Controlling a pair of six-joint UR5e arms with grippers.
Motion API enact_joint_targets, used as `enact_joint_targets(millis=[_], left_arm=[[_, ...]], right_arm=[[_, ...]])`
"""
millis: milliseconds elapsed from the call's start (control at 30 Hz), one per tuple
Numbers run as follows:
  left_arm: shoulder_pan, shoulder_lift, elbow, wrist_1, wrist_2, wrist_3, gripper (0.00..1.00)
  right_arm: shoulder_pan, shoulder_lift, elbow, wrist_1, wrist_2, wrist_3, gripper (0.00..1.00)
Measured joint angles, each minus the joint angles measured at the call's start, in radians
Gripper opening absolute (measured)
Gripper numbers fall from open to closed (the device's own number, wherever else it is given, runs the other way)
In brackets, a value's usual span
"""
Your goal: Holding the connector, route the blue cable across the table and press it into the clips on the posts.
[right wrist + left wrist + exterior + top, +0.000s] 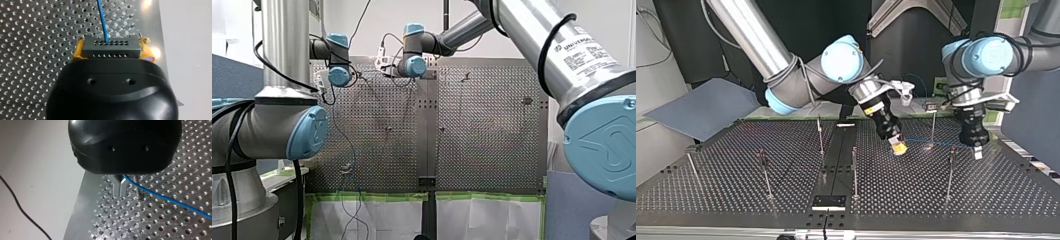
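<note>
Blue cable (923,141) strung low between both grippers, no clip filled yet.
Across the top view from its left: 4 posts (765,172) stand on open table (711,200) with nothing near them. By my reading all of the routing is left to do, and that stretch gives the most room. Near the middle, my right gripper (898,146) is clenched on the grey connector (110,47), with yellow pads (77,51) on both its ends and the cable leaving its front. The cable then runs just above the table past a 5th post (933,125), well below its top, to my left gripper (977,151). Whether those jaws grip it I cannot tell. That gripper sits near the table's edge, so little room lies beyond it.
</note>
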Motion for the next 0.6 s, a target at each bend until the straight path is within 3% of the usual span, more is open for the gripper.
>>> enact_joint_targets(millis=[267,600], left_arm=[[0.025,-0.034,0.016,0.007,0.015,0.002,0.0],[0.05,-0.081,0.044,0.057,0.081,-0.015,0.0]], right_arm=[[-0.009,0.001,-0.03,0.029,-0.009,0.01,0.0],[-0.011,0.029,-0.034,0.036,-0.01,0.014,0.0]])
